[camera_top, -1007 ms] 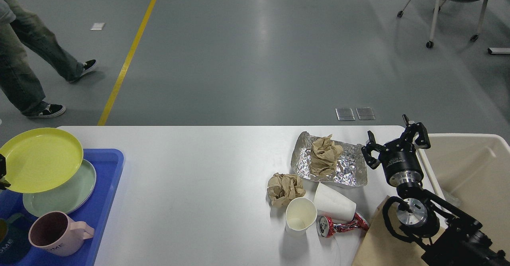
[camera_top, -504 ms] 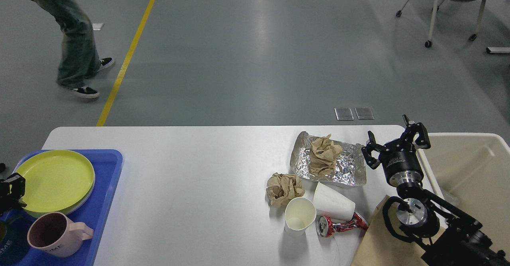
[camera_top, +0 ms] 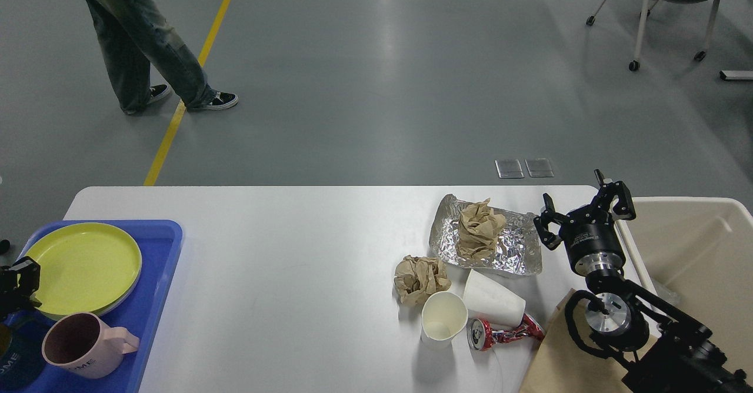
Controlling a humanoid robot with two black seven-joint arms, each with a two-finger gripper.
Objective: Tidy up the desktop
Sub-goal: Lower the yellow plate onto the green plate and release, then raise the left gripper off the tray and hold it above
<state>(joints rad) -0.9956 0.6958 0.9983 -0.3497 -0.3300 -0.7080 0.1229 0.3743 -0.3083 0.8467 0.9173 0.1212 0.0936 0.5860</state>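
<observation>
The white desktop (camera_top: 294, 252) spans the view. At its right lies litter: a foil tray (camera_top: 515, 255) holding crumpled brown paper (camera_top: 479, 228), a second paper ball (camera_top: 419, 278), an upright paper cup (camera_top: 442, 317), a tipped paper cup (camera_top: 493, 302) and a crushed red can (camera_top: 503, 333). My right gripper (camera_top: 583, 206) hovers open and empty just right of the foil tray. My left gripper (camera_top: 17, 284) shows small and dark at the left edge, beside the rim of a yellow plate (camera_top: 82, 266).
The yellow plate rests on a green plate inside a blue tray (camera_top: 162, 263), with a pink mug (camera_top: 82, 346) in front. A cream bin (camera_top: 694, 252) stands off the right end. A brown paper bag (camera_top: 559, 360) lies under my right arm. A person (camera_top: 141, 40) walks behind.
The yellow plate came down from a raised tilt onto the green plate in the tray. The person walked to the right. My right arm stayed still.
</observation>
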